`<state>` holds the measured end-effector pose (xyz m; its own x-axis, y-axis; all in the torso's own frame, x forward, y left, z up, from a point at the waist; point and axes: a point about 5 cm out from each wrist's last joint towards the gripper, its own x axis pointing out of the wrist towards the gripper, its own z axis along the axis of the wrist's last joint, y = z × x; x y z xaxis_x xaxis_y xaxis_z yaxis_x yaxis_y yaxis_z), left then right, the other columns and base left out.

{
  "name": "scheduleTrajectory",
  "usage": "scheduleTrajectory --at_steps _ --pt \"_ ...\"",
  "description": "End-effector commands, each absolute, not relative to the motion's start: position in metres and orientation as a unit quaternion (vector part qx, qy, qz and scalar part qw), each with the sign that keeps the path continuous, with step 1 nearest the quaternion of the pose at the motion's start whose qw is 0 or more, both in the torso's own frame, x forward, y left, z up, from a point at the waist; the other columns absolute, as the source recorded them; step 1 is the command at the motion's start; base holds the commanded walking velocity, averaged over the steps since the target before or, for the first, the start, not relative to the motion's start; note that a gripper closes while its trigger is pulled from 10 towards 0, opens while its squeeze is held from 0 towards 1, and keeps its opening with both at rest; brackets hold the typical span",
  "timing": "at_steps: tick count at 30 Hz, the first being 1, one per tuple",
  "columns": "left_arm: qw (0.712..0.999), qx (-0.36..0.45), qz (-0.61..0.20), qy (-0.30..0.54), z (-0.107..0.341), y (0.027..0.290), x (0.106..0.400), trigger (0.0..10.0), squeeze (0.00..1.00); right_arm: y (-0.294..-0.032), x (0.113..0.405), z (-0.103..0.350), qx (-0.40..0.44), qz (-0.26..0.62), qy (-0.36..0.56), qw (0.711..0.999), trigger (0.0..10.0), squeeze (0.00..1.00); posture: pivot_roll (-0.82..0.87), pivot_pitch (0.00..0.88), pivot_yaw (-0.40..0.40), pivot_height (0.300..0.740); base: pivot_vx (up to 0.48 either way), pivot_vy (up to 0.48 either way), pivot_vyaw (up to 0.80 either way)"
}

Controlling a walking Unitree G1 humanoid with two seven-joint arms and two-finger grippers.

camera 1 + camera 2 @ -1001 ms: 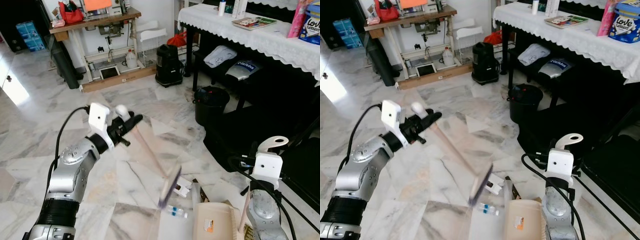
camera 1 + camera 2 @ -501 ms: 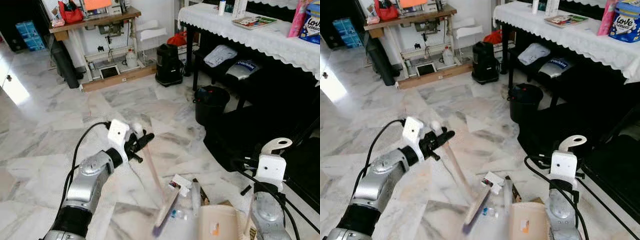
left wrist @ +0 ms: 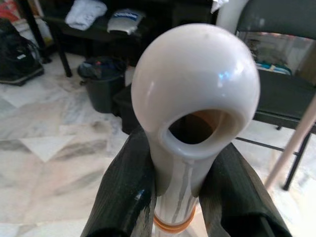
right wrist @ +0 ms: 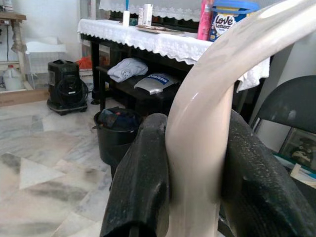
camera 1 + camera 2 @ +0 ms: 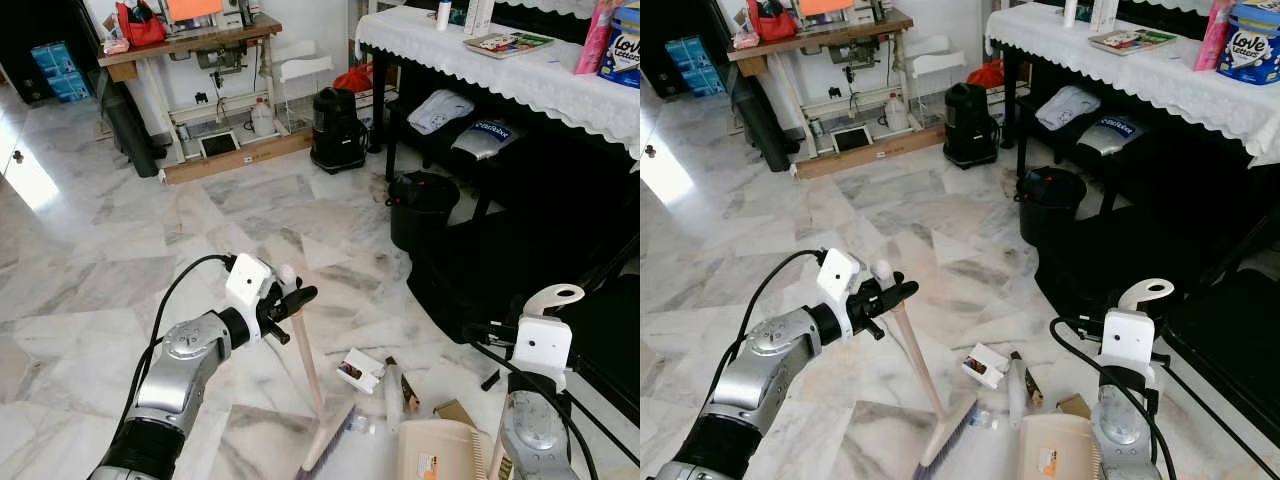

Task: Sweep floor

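My left gripper [image 5: 290,300] is shut on the rounded top of a cream broom handle [image 3: 195,94]. The stick slants down to the brush head [image 5: 325,455], which rests on the marble floor. Just right of the brush lies litter: a small white box [image 5: 358,370], a clear tube [image 5: 392,385], a little bottle [image 5: 358,425] and a brown scrap [image 5: 455,410]. A beige dustpan [image 5: 435,455] sits on the floor beside them. Its curved cream handle [image 5: 550,298] rises to my right gripper [image 4: 197,163], which is shut on it.
A black bin [image 5: 422,205] and a dark chair [image 5: 610,320] stand at the right, beside a table with a white lace cloth [image 5: 500,70]. A black vacuum [image 5: 337,130] and a sewing table [image 5: 190,45] stand at the back. Open marble floor lies to the left.
My left arm swung the broom down and rightwards: the brush head dropped from mid-air to the floor next to the dustpan, and the stick stands steeper. The right arm barely moved.
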<state>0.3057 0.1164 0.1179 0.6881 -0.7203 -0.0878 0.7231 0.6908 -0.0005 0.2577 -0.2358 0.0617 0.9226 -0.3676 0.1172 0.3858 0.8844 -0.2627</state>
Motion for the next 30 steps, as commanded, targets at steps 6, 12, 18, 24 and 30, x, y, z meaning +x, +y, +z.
scheduleTrajectory --at_steps 6,12,18,24,30 --pt "0.896 0.027 -0.438 0.062 0.112 0.102 0.302 10.0 0.0 -0.229 0.263 0.066 -0.136 -0.19 -0.048 0.971 10.0 0.0 -0.01 0.0 0.104 0.74 0.0 0.0 0.0" --pt "0.885 0.038 -0.457 0.081 0.108 0.104 0.297 10.0 0.0 -0.23 0.259 0.063 -0.135 -0.193 -0.043 0.971 10.0 0.0 -0.01 0.002 0.108 0.74 0.0 0.0 0.0" --pt "0.88 0.06 -0.462 0.088 0.113 0.121 0.293 10.0 0.0 -0.229 0.26 0.062 -0.134 -0.19 -0.042 0.972 10.0 0.0 0.01 0.006 0.106 0.74 0.0 0.0 0.0" --pt "0.916 0.036 -0.399 0.023 0.143 0.141 0.308 10.0 0.0 -0.226 0.261 0.058 -0.134 -0.184 -0.037 0.973 10.0 0.0 0.01 0.0 0.104 0.74 0.0 0.0 0.0" --pt "0.933 -0.018 -0.357 -0.043 0.179 0.154 0.32 10.0 0.0 -0.227 0.256 0.05 -0.134 -0.185 -0.022 0.973 10.0 0.0 0.0 0.0 0.107 0.74 0.0 0.0 0.0"
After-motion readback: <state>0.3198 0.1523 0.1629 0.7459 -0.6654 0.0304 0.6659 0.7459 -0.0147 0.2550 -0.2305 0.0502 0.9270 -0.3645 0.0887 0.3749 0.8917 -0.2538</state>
